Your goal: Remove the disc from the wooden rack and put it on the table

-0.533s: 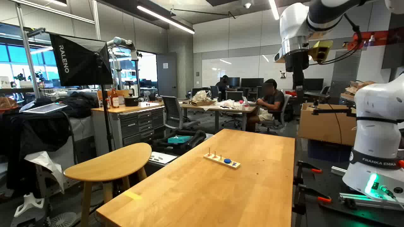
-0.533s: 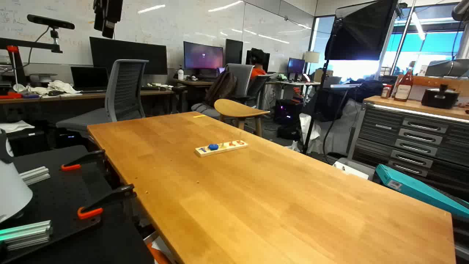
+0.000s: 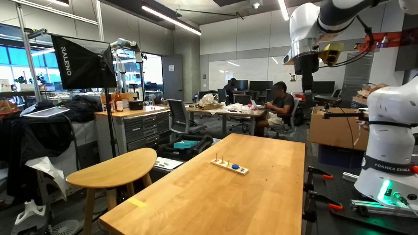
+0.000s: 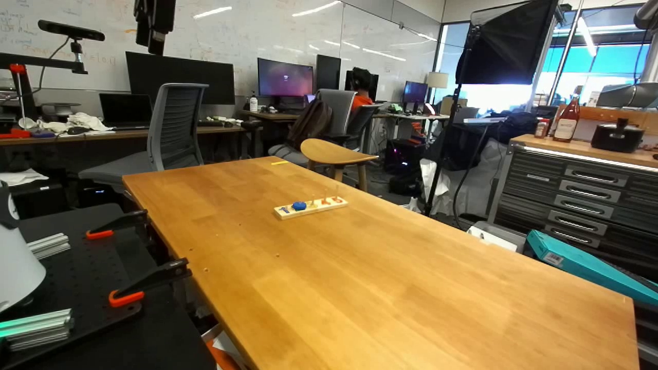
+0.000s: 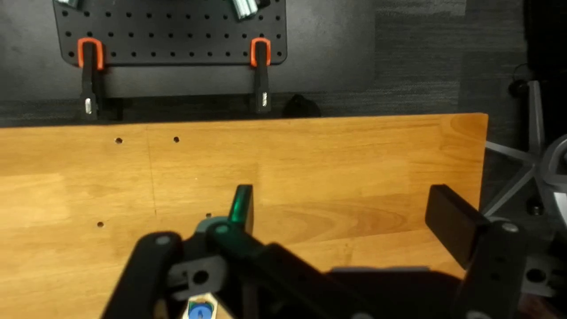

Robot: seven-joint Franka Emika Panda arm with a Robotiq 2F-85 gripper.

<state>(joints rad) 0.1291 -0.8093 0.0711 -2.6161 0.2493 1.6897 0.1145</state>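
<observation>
The wooden rack (image 3: 240, 172) is a narrow pale strip with several thin upright pegs, standing on the honey-coloured table (image 3: 228, 202). It shows in both exterior views (image 4: 314, 210). A blue disc (image 3: 235, 166) sits on the rack near one end, beside a blue marking; it also shows in an exterior view (image 4: 299, 205). In the wrist view only the rack's end (image 5: 213, 301) and part of the disc (image 5: 200, 313) show; the picture's bottom edge cuts off the rest. My gripper (image 5: 341, 197) is open and empty, its fingers wide apart. It hangs high above the table, away from the rack.
Black clamps with orange tips (image 4: 154, 280) sit along the robot-side table edge. The black mounting plate (image 5: 177, 40) holds the robot base. A wooden stool (image 3: 114, 168) stands beside the table's long side. A cardboard box (image 3: 336, 130) stands behind the arm.
My gripper has shifted very slightly, a little to the right in an exterior view. The disc and the rack have not moved. A person's hand now shows behind the robot base.
</observation>
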